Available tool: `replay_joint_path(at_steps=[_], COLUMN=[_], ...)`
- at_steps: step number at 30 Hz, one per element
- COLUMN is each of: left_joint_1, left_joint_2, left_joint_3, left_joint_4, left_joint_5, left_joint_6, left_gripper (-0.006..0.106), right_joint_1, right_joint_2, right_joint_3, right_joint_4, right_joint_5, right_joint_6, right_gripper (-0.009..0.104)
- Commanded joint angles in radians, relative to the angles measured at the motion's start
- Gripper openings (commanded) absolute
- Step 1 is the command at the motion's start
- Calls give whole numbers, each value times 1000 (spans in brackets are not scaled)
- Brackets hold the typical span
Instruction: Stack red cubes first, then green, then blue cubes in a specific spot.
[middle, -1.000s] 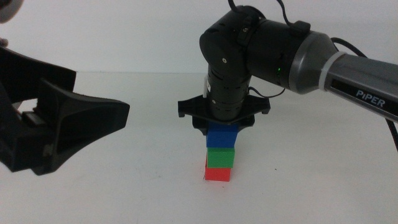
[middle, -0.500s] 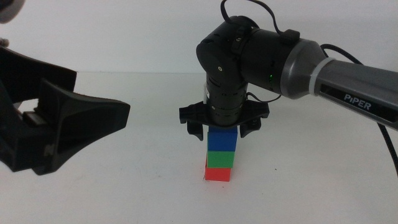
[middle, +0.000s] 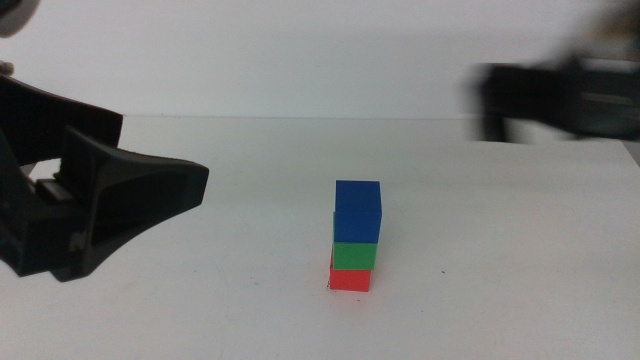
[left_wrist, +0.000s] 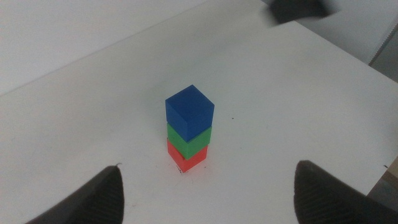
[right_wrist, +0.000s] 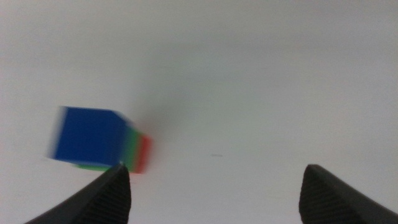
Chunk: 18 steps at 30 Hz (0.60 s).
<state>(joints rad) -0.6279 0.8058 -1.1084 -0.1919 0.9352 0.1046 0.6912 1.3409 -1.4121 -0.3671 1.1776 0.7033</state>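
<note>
Blue cube (middle: 357, 210) tops green cube (middle: 355, 256) and red cube (middle: 351, 279); my right hand (right_wrist: 214, 180), wide and empty, could topple them by swinging back.

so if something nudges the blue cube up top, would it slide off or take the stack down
The blue cube probably slides or tips off first: it sits loose on the green cube, slightly offset. The stack is narrow and tall, so a firm push could topple it. Matte faces may give some grip.

The right gripper (middle: 560, 100) is a dark motion smear over the table's (middle: 500, 240) far right edge, shape unreadable. In the right wrist view the cube stack is smeared, and the green cube (right_wrist: 132, 148) and red cube (right_wrist: 144, 154) show only as slivers behind the blue cube (right_wrist: 87, 137).
</note>
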Motion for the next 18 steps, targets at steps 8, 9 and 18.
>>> replay_joint_path(at_steps=[8,9,18], left_joint_1=[2,2,2], left_joint_2=[-4,-4,-4], left_joint_3=[0,0,0], left_joint_4=[0,0,0], left_joint_5=[-13,-13,-13], left_joint_6=[2,2,2], left_gripper=[94,94,94], right_joint_1=[-504,-539,-573], right_joint_2=[-559,-575,-618], right_joint_3=[506,527,587], right_joint_4=[290,337,381], right_joint_5=[-346,-375,-436], right_joint_6=[-550,-599,-619], right_gripper=[93,93,93])
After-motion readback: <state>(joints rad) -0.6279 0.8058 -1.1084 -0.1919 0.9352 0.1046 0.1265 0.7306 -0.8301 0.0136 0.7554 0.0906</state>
